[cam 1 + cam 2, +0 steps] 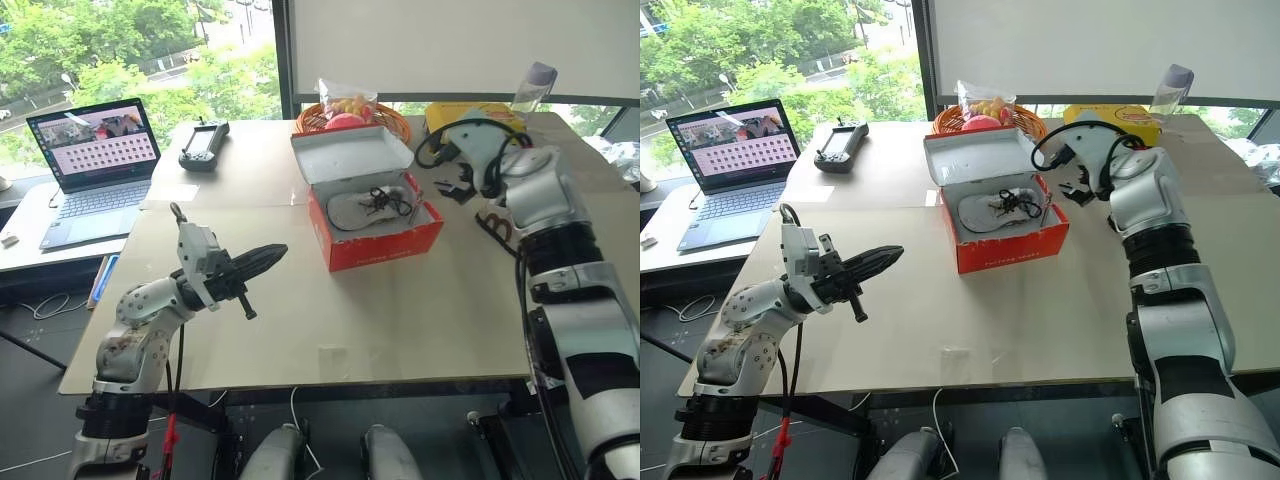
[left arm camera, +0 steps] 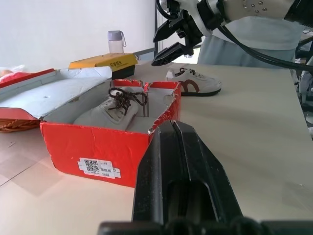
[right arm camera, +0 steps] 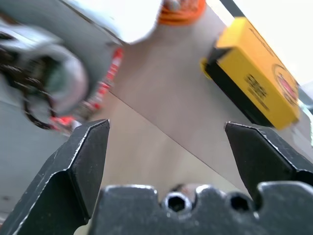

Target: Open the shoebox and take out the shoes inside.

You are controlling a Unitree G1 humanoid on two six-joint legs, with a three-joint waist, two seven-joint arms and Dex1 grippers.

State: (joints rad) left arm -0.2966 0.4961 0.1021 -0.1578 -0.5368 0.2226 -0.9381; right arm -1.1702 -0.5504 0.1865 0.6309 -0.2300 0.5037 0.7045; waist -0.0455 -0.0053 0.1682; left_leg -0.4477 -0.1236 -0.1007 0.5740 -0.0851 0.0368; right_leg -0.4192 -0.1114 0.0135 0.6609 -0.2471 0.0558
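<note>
shoebox [image 1: 375, 215] is sitting open near the middle of the table [image 1: 400, 320], its lid leaning back toward the orange basket [image 1: 385, 118], and one light grey shoe [image 1: 368, 208] with dark laces is lying inside, its laces bunching up at the end nearest the right arm. the right gripper [image 1: 1076, 190] is hovering just beside the box's right wall, fingers spread wide and gripping nothing, while the left gripper [image 1: 262, 258] is hanging well apart over the near table, pinched fully shut and empty. trouble looks likeliest at the box wall: if those wide fingers are dropping in too near the edge, one could be catching the cardboard and shoving or tipping the light box instead of closing on the shoe. the loose laces are another worry, since a finger snagging only the laces could leave the shoe dangling and falling back. with the left gripper nowhere near, nothing is bracing the box, so a lift could be dragging the whole thing along. counting now: one red shoebox, one shoe inside it, and a second pale shoe [image 2: 193, 84] with a brown stripe resting on the table beyond the box in the left wrist view, so two shoes in all. one yellow box [image 3: 254, 81] with a dark base is sitting at the far edge, plus one basket, one bottle [image 1: 532, 85], one handheld controller [image 1: 203, 143] and one laptop [image 1: 95, 165] off to the left.
</note>
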